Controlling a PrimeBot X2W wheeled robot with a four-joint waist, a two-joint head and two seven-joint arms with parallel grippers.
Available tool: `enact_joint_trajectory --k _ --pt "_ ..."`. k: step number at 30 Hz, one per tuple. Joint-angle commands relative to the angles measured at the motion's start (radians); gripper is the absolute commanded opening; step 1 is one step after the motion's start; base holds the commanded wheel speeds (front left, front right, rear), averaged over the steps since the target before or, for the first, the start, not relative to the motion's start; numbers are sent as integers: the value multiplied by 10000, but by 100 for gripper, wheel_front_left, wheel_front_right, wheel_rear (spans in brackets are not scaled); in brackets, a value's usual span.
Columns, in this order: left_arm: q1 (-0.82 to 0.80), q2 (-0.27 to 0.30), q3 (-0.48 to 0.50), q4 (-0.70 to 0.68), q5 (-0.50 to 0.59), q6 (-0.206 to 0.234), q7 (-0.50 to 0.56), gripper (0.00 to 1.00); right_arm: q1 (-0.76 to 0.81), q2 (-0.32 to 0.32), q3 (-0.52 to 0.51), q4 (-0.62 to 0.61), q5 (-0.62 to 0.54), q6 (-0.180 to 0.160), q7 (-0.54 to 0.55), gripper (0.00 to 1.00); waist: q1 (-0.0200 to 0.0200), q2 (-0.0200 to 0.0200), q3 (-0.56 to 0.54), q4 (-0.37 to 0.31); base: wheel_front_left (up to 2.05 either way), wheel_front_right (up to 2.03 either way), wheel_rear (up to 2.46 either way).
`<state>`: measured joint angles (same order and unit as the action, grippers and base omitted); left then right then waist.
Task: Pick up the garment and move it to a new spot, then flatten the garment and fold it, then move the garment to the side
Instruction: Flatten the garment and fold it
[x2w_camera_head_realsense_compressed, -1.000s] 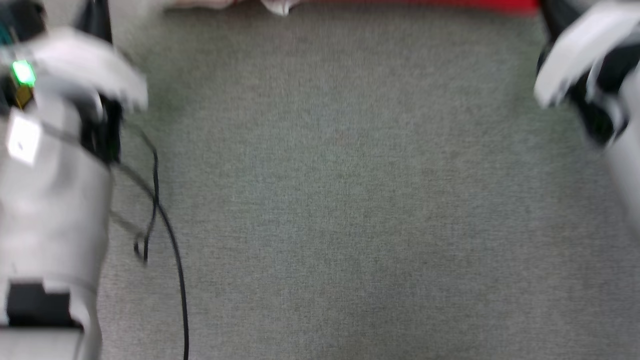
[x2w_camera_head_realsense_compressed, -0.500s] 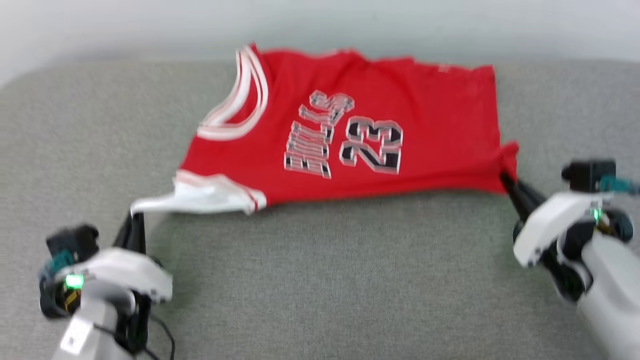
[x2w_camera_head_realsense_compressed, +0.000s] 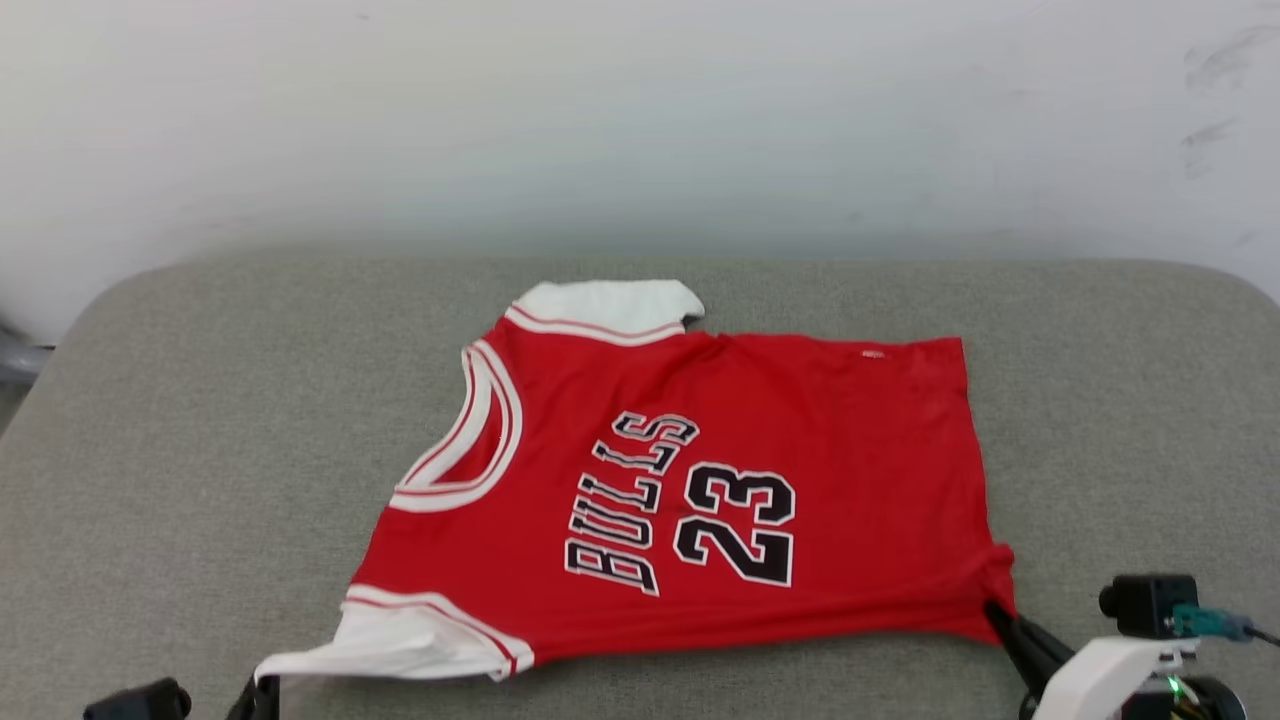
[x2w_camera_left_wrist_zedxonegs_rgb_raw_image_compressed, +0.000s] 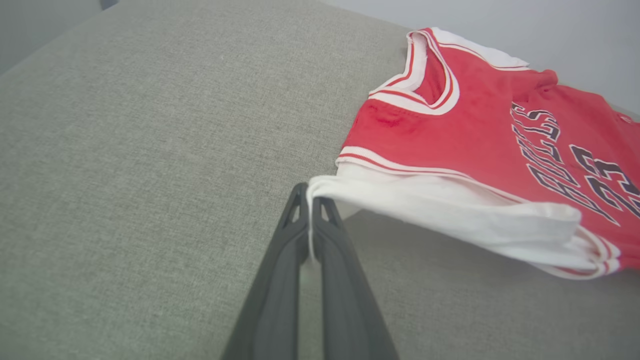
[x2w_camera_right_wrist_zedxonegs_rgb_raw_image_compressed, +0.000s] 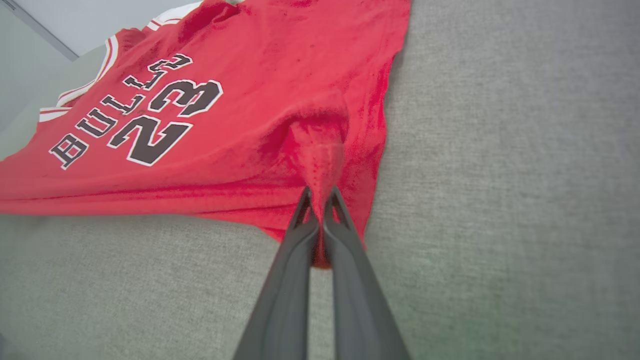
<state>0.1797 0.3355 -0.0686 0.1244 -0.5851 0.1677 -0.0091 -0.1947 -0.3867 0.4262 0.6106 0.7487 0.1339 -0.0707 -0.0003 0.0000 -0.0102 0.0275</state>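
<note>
The garment (x2w_camera_head_realsense_compressed: 700, 470) is a bright red jersey with "BULLS 23" in black, lying mostly flat on the grey cushion (x2w_camera_head_realsense_compressed: 200, 420), neck to the left. My left gripper (x2w_camera_left_wrist_zedxonegs_rgb_raw_image_compressed: 311, 192) is shut on the white sleeve end (x2w_camera_left_wrist_zedxonegs_rgb_raw_image_compressed: 450, 210), pulling it toward the front left. My right gripper (x2w_camera_right_wrist_zedxonegs_rgb_raw_image_compressed: 319, 192) is shut on the red hem corner (x2w_camera_right_wrist_zedxonegs_rgb_raw_image_compressed: 320, 150), which bunches up at the fingertips. In the head view the right gripper (x2w_camera_head_realsense_compressed: 995, 608) shows at the lower right, and the left gripper (x2w_camera_head_realsense_compressed: 262, 685) sits at the bottom edge.
A pale wall (x2w_camera_head_realsense_compressed: 640, 120) rises right behind the cushion's far edge. Bare grey cushion surface (x2w_camera_right_wrist_zedxonegs_rgb_raw_image_compressed: 500, 175) lies right of the garment, and more (x2w_camera_left_wrist_zedxonegs_rgb_raw_image_compressed: 125, 150) to its left.
The head camera has tilted up, from bare cushion to the whole garment and the wall. Both grippers stay shut on the garment's near corners.
</note>
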Motion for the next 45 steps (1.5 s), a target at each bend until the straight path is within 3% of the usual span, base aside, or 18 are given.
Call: enact_joint_trajectory --k 1,9,10,14,23,34,45 --pt "342 164 189 -224 -42 242 144 0 361 -174 -345 -62 -91 -59 94 0 3 0 -156 50 0 0 0" --pt "1708 305 298 -2085 -249 891 1179 0 2550 219 -2138 -1913 -1002 -84 1065 0 3 0 -224 68 0 0 0" --pt "1294 385 141 -2293 -200 782 1350 0 2706 465 -2641 -2444 -1382 -84 1408 0 3 0 -149 58 0 0 0" --pt "328 434 -89 -2093 -54 635 1436 0 2556 902 -3092 -3082 -1880 -55 1829 0 3 0 31 12 0 0 0" --pt "-1796 338 -696 -822 129 60 1414 0 1772 1362 -3419 -3671 -2528 -43 2503 0 3 0 674 -256 0 0 0" --pt "-4269 120 -1338 1652 321 -845 948 0 456 1245 -2892 -2882 -2493 -41 2733 0 3 0 1765 -407 0 0 0" --pt "-5611 -178 -1991 4067 344 -1705 1013 0 -37 1065 -2304 -1817 -2303 -43 2531 0 3 0 2231 -469 0 0 0"
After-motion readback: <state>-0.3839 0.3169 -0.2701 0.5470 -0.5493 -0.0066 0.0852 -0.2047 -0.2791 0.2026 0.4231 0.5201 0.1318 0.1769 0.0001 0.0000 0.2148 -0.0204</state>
